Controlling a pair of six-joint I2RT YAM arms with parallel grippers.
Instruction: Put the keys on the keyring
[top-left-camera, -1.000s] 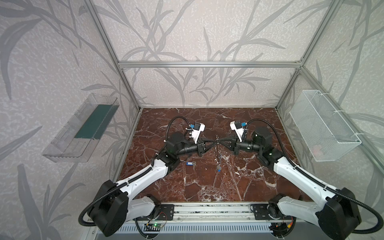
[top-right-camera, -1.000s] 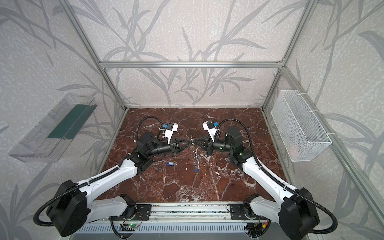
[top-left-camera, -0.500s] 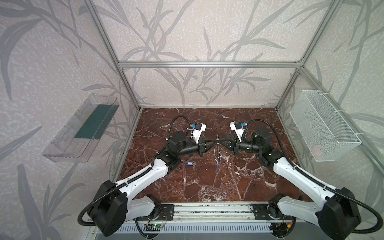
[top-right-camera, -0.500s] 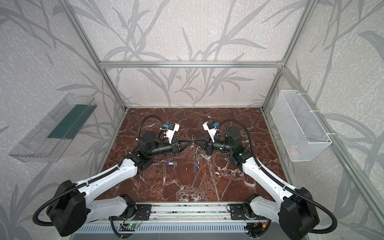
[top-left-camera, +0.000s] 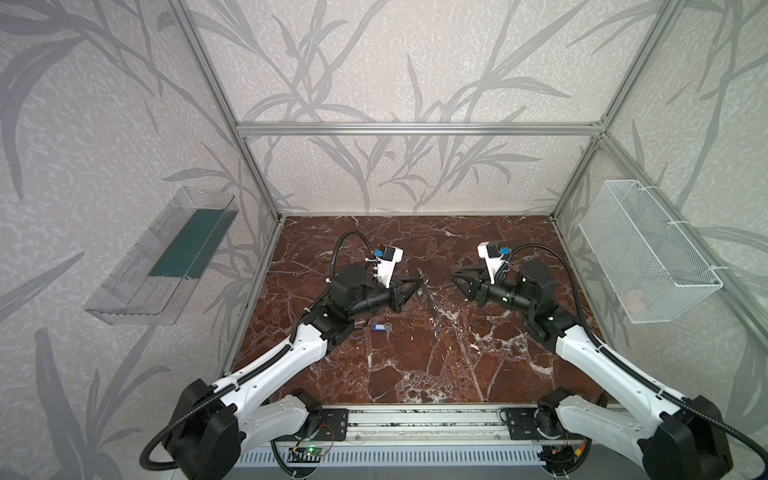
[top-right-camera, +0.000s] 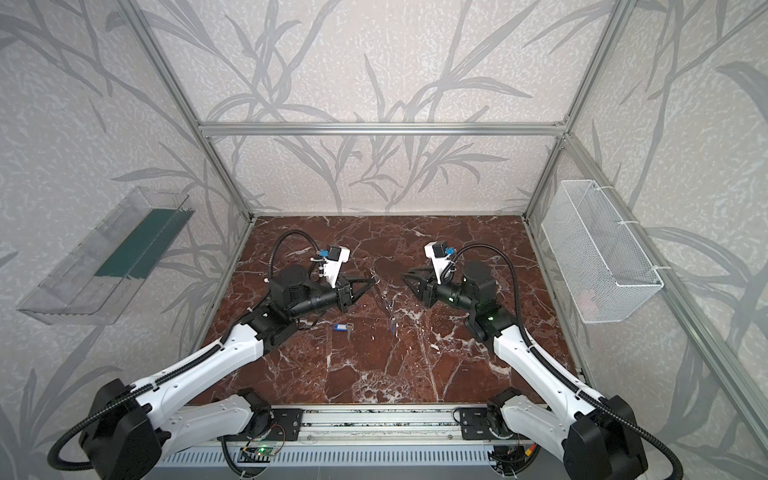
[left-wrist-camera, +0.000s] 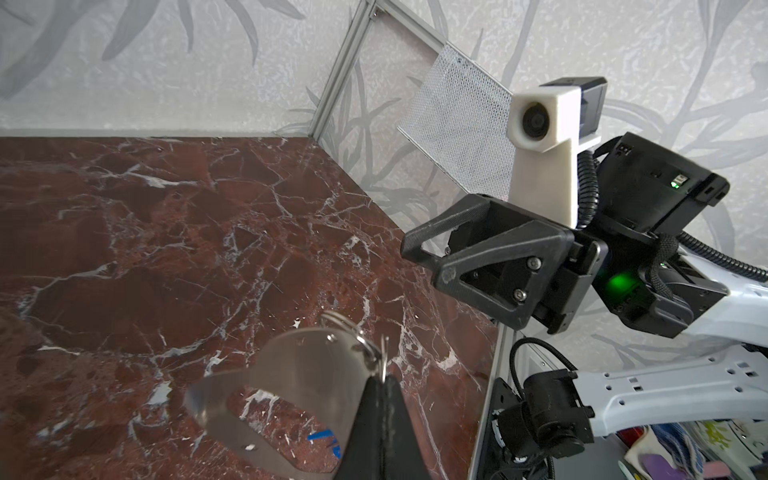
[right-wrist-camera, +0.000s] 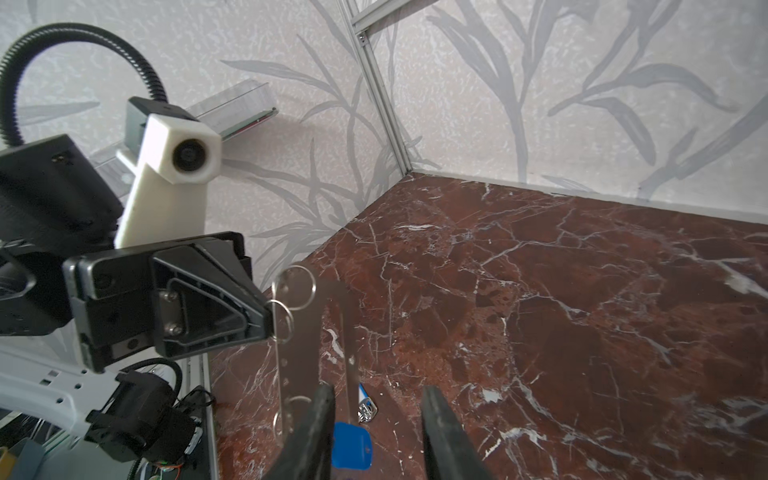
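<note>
Now left pincer clamps keyring; right pincer parted, empty; basket: pinkish item.

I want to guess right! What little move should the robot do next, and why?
Probably lower the right gripper to the loose key on the table: its jaws are open and empty, while the left gripper is shut on the keyring, held up.

The keyring is smooth grey metal, faintly shiny. Below it, the table is glossy, veined red-brown marble.
</note>
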